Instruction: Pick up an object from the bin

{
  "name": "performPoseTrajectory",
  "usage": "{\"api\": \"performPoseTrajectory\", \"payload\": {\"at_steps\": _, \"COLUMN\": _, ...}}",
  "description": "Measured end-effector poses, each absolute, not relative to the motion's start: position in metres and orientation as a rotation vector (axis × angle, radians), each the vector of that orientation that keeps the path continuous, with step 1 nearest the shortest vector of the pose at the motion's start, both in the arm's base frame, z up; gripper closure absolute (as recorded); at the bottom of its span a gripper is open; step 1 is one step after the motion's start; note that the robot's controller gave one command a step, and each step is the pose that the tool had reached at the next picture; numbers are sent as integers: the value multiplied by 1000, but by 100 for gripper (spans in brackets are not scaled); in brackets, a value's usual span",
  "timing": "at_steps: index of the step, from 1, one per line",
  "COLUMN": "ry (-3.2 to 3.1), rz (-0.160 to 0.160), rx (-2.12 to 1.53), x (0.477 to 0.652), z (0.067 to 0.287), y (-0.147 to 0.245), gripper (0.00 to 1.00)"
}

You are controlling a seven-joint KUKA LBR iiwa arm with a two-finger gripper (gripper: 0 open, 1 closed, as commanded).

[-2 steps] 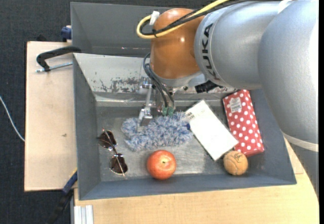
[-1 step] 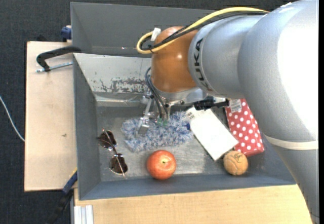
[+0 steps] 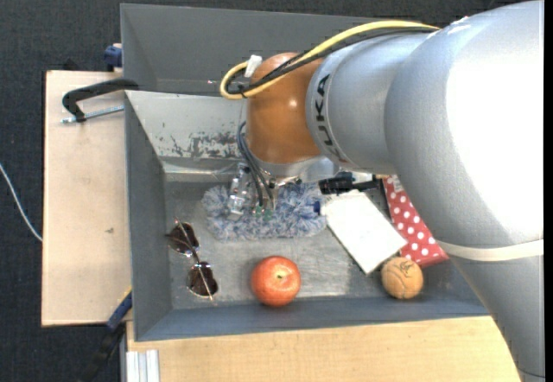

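Note:
My gripper (image 3: pixel 252 195) reaches down under the orange wrist cover onto a blue and white fluffy cloth (image 3: pixel 289 214) in the middle of the bin. Its metal fingers rest in the left part of the cloth, and the fabric hides their tips. A red apple (image 3: pixel 276 279) lies near the front wall, just below the cloth. A pair of sunglasses (image 3: pixel 192 261) lies at the front left.
A white card (image 3: pixel 365 231) lies to the right of the cloth, partly over a red polka-dot item (image 3: pixel 416 225). A tan round fruit (image 3: pixel 403 276) sits at the front right. The arm covers the bin's right side.

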State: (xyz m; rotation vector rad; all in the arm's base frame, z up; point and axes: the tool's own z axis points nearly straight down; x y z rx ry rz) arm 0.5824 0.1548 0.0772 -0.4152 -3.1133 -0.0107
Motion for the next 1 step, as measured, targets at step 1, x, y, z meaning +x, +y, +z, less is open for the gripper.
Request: {"api": "performPoseTrajectory", "payload": {"at_steps": 1, "ry": -3113, "rz": -11, "rx": -416, "x": 582, "z": 77, "y": 155, "gripper": 100}}
